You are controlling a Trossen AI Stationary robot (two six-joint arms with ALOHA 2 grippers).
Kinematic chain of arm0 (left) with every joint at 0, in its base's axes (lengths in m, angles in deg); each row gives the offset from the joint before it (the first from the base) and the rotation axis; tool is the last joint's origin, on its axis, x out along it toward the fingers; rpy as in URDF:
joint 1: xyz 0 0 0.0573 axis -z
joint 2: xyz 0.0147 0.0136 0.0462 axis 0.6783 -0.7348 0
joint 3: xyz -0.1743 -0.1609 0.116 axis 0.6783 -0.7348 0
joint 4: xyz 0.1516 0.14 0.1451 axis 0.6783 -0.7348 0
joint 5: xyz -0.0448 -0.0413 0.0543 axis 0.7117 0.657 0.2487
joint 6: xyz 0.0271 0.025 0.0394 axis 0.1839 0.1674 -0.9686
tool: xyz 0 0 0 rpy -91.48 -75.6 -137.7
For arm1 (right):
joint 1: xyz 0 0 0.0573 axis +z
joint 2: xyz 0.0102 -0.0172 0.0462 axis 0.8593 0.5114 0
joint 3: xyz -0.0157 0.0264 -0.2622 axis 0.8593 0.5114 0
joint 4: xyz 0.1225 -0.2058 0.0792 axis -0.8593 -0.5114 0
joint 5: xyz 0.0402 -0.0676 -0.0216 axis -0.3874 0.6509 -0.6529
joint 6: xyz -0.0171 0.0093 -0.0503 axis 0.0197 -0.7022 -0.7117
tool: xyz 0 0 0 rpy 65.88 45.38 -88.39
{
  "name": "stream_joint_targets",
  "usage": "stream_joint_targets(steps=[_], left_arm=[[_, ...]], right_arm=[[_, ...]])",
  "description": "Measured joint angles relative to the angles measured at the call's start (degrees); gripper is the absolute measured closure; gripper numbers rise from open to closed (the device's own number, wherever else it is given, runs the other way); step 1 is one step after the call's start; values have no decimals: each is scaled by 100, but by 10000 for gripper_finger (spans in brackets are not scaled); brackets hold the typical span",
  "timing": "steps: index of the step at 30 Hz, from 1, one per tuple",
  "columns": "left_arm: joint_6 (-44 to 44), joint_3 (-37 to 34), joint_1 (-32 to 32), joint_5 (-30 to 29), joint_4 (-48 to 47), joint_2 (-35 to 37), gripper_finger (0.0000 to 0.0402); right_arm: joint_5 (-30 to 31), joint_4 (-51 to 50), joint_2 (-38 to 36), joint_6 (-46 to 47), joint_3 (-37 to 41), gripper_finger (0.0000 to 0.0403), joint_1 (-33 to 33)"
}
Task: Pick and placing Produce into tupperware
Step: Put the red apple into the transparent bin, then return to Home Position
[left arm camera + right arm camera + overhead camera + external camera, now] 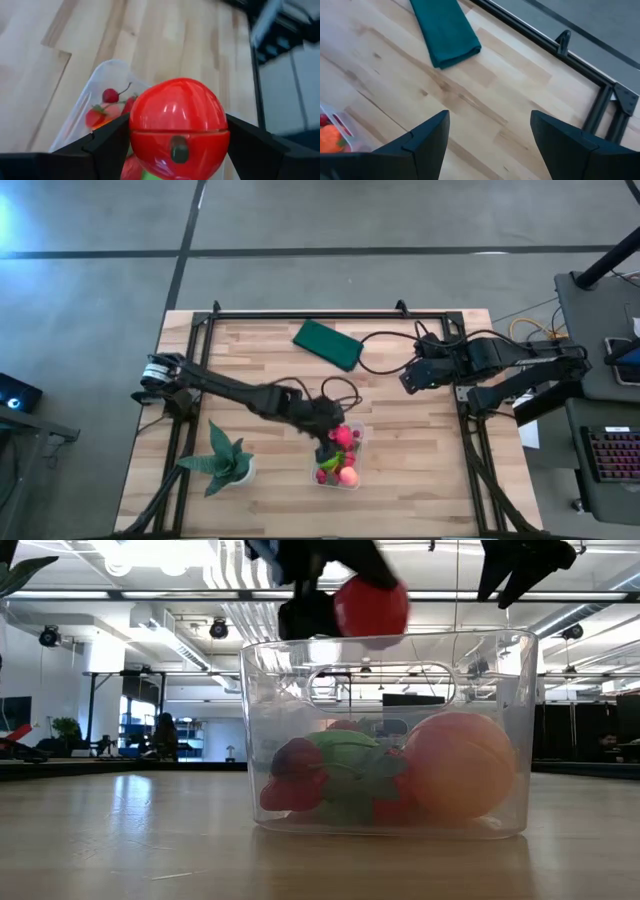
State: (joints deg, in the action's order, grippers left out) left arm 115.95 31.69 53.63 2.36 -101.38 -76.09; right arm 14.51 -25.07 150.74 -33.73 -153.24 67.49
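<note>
The clear tupperware stands near the table's front middle. Inside it lie a peach-orange ball, a green piece and dark red berries. A glossy red round produce piece hangs just above the tupperware's rim. My left gripper is shut on it. My right gripper hovers open over the table's right far part with nothing between its fingers. My left gripper pinches the red round piece by its two opposite sides between its two fingers. The fingers come slanting down from the table's left. The piece is lifted clear, just above the tupperware's far part.
A folded dark green cloth lies at the far middle. A spiky green potted plant stands at the near left. A black frame runs round the table's edges, and a black cable crosses the far right.
</note>
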Motion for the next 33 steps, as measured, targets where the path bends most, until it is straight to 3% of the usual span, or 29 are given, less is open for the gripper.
stream_joint_targets(steps=[7,17,27,33], left_arm=[[1670,-15,3,-244,-377,-262,121],[2418,15,-4,-604,-353,-239,117],[2738,12,-1,-511,-357,-199,35],[2878,121,63,-354,-235,282,24]], right_arm=[[-15,-29,-214,25,2,133,92],[-26,-186,-368,268,2,133,411],[-24,-196,-364,262,2,133,450],[76,-195,-455,-51,2,133,526]])
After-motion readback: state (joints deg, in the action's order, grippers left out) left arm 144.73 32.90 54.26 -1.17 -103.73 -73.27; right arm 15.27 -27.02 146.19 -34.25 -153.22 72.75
